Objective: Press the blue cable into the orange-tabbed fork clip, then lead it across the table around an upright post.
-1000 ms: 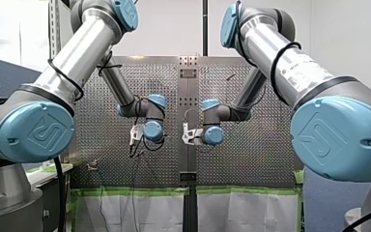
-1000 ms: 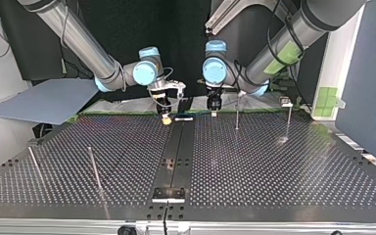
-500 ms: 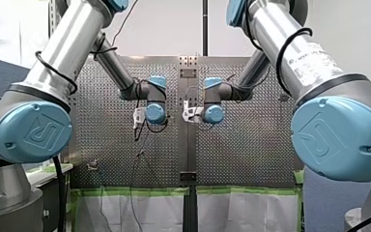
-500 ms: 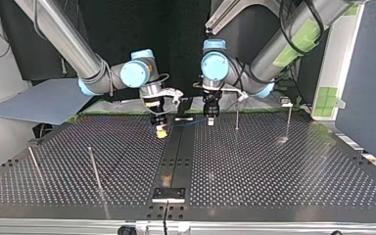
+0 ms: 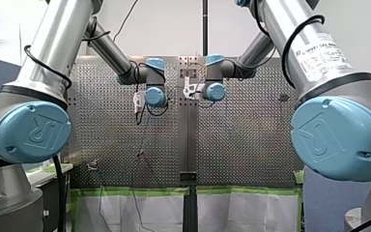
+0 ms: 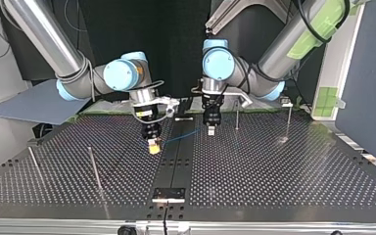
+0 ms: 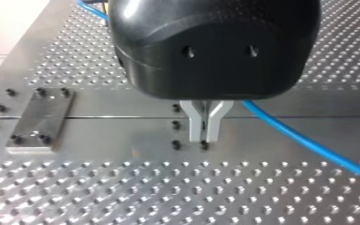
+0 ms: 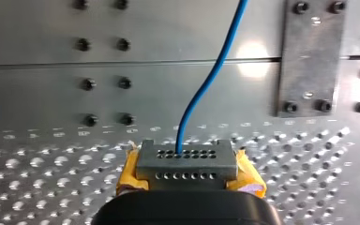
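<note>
The blue cable [image 6: 181,135] stretches between my two grippers over the table's middle seam. My right gripper [image 6: 152,145], with yellow pads, is shut on the cable, which comes out of its jaw end [image 8: 178,149] and runs ahead over the seam [image 8: 218,61]. My left gripper [image 7: 205,137], black with metal fingers, has its tips together just above the plate. The cable [image 7: 309,145] passes close behind those fingers under the gripper body. In the front view a thin line runs from my left gripper [image 5: 136,104] to a small reddish piece [image 5: 139,154].
Thin upright posts stand on the perforated table: two at the top view's right [image 6: 236,115] [image 6: 289,122] and two at its left [image 6: 94,169] [image 6: 34,164]. A bolted metal plate [image 7: 40,121] lies on the seam beside my left gripper. A grey board [image 6: 39,100] lies off the far left edge.
Both arms have carried their grippers up toward the top view's camera. The right gripper went further, and a blue stretch of cable now shows between them.
</note>
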`<state>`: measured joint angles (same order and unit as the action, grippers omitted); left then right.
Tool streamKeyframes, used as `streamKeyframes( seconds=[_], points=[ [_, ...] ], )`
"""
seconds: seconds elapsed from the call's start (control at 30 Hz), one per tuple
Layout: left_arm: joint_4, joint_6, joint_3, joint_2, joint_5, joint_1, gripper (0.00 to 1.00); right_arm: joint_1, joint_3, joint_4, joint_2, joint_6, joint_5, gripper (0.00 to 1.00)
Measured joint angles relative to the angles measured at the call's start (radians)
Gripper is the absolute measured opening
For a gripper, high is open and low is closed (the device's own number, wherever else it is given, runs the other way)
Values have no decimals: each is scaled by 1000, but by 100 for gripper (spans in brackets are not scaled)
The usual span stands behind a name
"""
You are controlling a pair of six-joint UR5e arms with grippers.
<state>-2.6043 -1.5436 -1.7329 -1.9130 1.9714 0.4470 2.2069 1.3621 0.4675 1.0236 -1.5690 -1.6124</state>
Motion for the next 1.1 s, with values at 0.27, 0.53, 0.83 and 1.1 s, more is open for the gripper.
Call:
streamKeyframes(
  seconds=[0.27,0.53,0.83,1.1],
  points=[
    [-51,-1,49,5,15,2,0,-4,-8,-12,18,-2,1,0],
    [-94,1,90,9,27,10,0,-15,-24,-31,49,-4,3,0],
    [-155,1,151,52,34,17,0,-27,-47,-71,71,1,3,0],
    [-195,1,207,69,34,26,0,-32,-64,-95,107,0,3,0]
  ],
)
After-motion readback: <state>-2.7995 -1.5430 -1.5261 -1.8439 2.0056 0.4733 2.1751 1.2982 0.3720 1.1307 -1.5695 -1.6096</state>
